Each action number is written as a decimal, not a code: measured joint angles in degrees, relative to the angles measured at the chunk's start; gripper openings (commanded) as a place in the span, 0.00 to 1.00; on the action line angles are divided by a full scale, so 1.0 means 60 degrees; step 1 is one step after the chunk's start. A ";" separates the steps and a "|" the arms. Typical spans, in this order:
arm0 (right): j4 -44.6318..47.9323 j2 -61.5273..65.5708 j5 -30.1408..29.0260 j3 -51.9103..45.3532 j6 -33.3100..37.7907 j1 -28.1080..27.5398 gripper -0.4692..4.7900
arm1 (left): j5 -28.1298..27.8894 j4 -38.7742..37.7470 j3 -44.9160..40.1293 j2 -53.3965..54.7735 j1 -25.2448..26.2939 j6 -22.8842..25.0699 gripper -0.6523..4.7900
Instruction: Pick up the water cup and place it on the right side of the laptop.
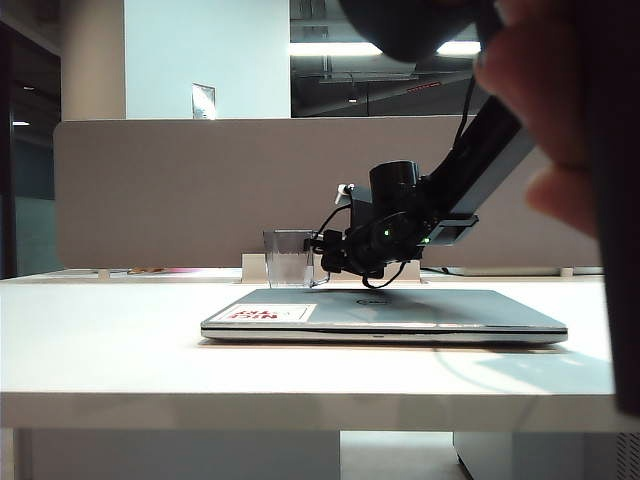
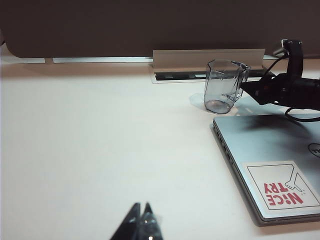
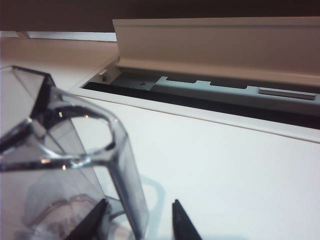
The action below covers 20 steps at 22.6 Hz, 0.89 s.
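The water cup [image 1: 290,258], a clear grey-tinted mug, stands upright on the white table just behind the closed silver laptop's [image 1: 400,315] left rear corner. My right gripper [image 1: 326,252] reaches in from the right over the lid, level with the cup. In the right wrist view the right gripper [image 3: 137,207] is open, with the cup's [image 3: 65,150] handle between its fingertips. The left wrist view shows the cup [image 2: 225,87], the laptop [image 2: 270,150] and the right gripper [image 2: 248,89] against the cup's side. My left gripper [image 2: 140,207] is shut, well above bare table, far from both.
An open cable slot with a raised white lid [image 2: 207,60] runs just behind the cup, backed by a grey partition [image 1: 180,190]. A blurred hand and dark shape [image 1: 570,110] cover the exterior view's upper right. The laptop lid carries a white sticker with red print [image 2: 282,187].
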 measured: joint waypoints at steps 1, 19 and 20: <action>0.0058 0.0004 0.0004 0.0000 0.0000 0.0000 0.43 | 0.0000 0.0000 0.0000 0.0000 0.0000 0.0004 0.11; 0.0809 0.0175 0.0568 0.0011 0.0000 0.0025 0.27 | 0.0000 0.0000 0.0000 0.0000 0.0000 0.0025 0.11; 0.0812 0.0175 0.0568 0.0011 0.0000 0.0025 0.23 | 0.0000 0.0004 0.0000 0.0000 0.0000 0.0040 0.11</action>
